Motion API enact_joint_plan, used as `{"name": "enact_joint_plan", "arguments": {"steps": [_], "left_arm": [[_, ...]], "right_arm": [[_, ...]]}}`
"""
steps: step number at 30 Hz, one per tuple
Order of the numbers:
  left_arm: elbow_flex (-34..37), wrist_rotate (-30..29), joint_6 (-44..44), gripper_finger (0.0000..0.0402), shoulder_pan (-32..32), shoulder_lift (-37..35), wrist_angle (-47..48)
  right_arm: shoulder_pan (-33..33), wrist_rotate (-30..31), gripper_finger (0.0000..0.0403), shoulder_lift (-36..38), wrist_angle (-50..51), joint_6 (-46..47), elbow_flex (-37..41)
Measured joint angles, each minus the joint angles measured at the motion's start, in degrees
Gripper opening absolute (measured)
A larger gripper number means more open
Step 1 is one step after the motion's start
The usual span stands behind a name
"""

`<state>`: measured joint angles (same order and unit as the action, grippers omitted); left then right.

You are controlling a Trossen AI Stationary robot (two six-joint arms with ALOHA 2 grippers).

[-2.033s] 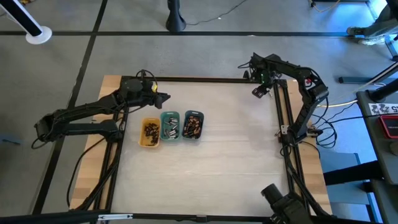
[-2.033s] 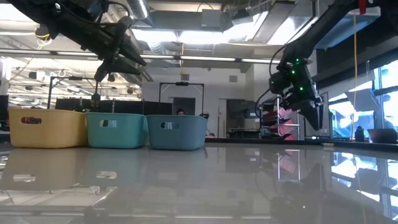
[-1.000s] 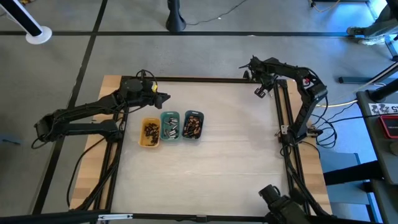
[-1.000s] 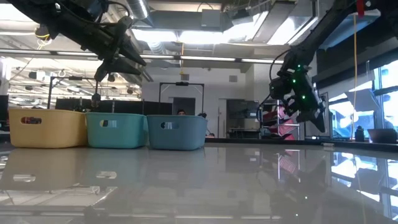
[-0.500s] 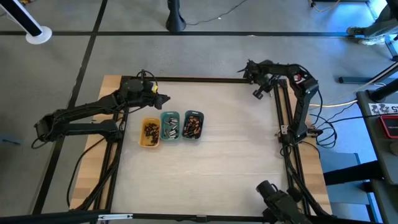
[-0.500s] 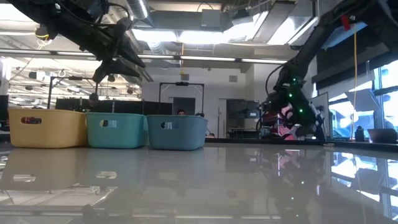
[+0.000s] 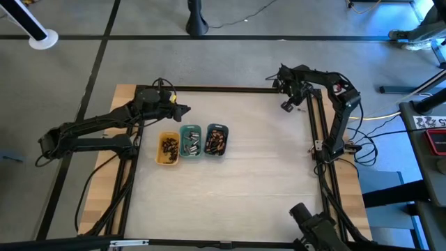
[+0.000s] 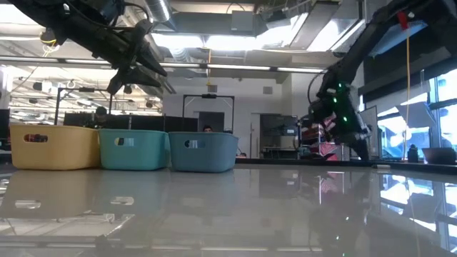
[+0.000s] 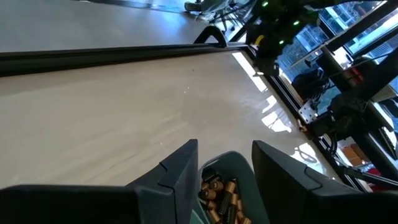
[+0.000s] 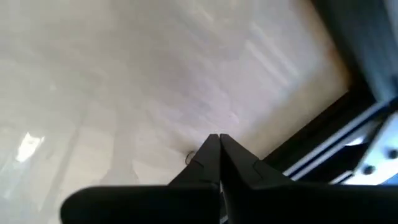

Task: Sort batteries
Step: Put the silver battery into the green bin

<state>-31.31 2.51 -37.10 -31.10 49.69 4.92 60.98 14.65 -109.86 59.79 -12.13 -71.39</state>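
Small metal cylinder batteries (image 7: 191,141) fill three oblong plastic trays (image 7: 168,159) near the pale glossy table's (image 7: 251,181) left edge. Left claw (image 7: 187,108) hovers above them, fingers apart, empty. Right claw (image 7: 286,105), pressed together, sits at the far right corner.

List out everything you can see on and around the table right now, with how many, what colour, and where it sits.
yellow tray: one, yellow, left end of the row of three, left of the table's middle; dark batteries inside.
green tray: one, teal green, middle of the row; silvery batteries inside.
grey-blue tray: one, grey-blue, right end of the row; copper-toned batteries inside.
batteries: many, too small to count, all in the trays but one, loose on the table by the right gripper.
table: one, pale wood with a black frame.
left gripper: one, dark, raised behind the trays, fingers apart, nothing between them.
right gripper: one, dark, at the table's far right corner, shut, empty.
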Motion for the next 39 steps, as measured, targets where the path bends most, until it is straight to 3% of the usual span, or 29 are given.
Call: {"name": "enact_joint_plan", "arguments": {"steps": [4,9,20,24,28,33,39], "left_arm": [[0.00,-0.39,0.00,0.0141,-0.58,0.00,-0.01],[0.00,-0.42,1.14,0.0141,-1.33,0.00,-0.01],[0.00,-1.25,2.84,0.0141,-1.59,0.02,-0.03],[0.00,-1.25,2.73,0.0141,-1.59,0.02,-0.03],[0.00,-1.25,2.77,0.0141,-1.60,0.02,-0.05],[0.02,-1.25,2.95,0.0141,-1.63,0.02,-1.27],[0.02,-0.84,2.50,0.0141,-1.44,0.02,-1.36]], "right_arm": [[-0.76,-0.80,0.0000,4.28,2.73,0.12,-2.03],[-1.47,-6.99,0.0014,6.32,14.50,-2.04,-1.88],[-9.31,0.31,0.0169,6.09,12.82,-6.72,7.21],[-11.22,2.86,0.0202,5.84,9.20,-8.85,12.13],[-13.64,6.34,0.0197,4.34,7.50,-10.65,13.34],[-15.93,-1.58,0.0170,0.51,7.88,-10.88,13.03],[-18.49,0.14,0.0128,-3.35,8.48,-9.43,13.37]]}}
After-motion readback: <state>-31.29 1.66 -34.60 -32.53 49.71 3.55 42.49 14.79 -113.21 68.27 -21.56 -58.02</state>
